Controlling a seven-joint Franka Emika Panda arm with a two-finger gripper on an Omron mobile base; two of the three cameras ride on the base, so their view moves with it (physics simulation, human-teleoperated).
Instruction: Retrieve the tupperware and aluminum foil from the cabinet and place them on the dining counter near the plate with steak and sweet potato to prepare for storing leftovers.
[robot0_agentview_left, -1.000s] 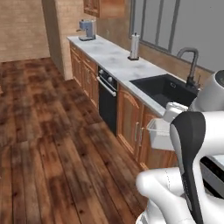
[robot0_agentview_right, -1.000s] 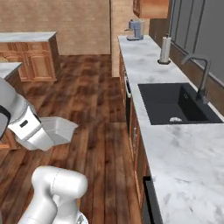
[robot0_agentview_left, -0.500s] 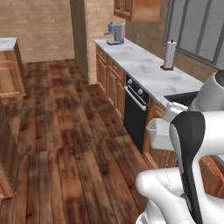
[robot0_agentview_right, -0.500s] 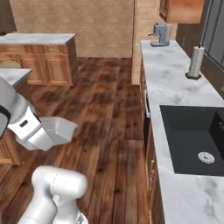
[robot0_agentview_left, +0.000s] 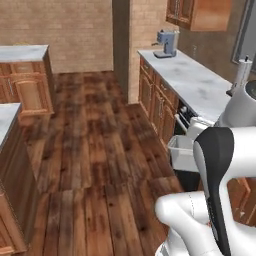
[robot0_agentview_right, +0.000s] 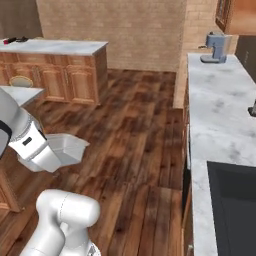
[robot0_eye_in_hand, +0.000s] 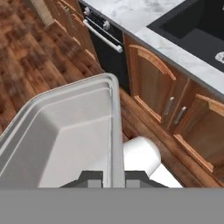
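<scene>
Translucent grey-white tupperware (robot0_eye_in_hand: 65, 135) sits in the gripper (robot0_eye_in_hand: 114, 178), fingers pinched either side of one rim wall, so it's clamped on the tub's edge. Tub is open-topped and has nothing in it, bare floor inside as far as the hand view shows. From the base views the tupperware (robot0_agentview_left: 184, 152) is held out in front of the arm, level-ish, well above the wooden floor (robot0_agentview_left: 95, 150), opening facing up; right base view shows it (robot0_agentview_right: 67, 148) just past the wrist.

Beyond the tub, on the far side from the gripper: base cabinets (robot0_eye_in_hand: 170, 100) w/ metal handles and a black oven front (robot0_eye_in_hand: 103, 37), marble worktop (robot0_agentview_right: 217, 115) above them. Dark sink basin (robot0_eye_in_hand: 197, 26) sunk into that worktop, a round drain at its bottom, otherwise nothing in it that I can make out. Blue-grey coffee machine (robot0_agentview_left: 166, 43) stands at the worktop's far end, well apart from the tub. Off to the arm's left, another marble-topped wooden counter (robot0_agentview_right: 60, 47).
</scene>
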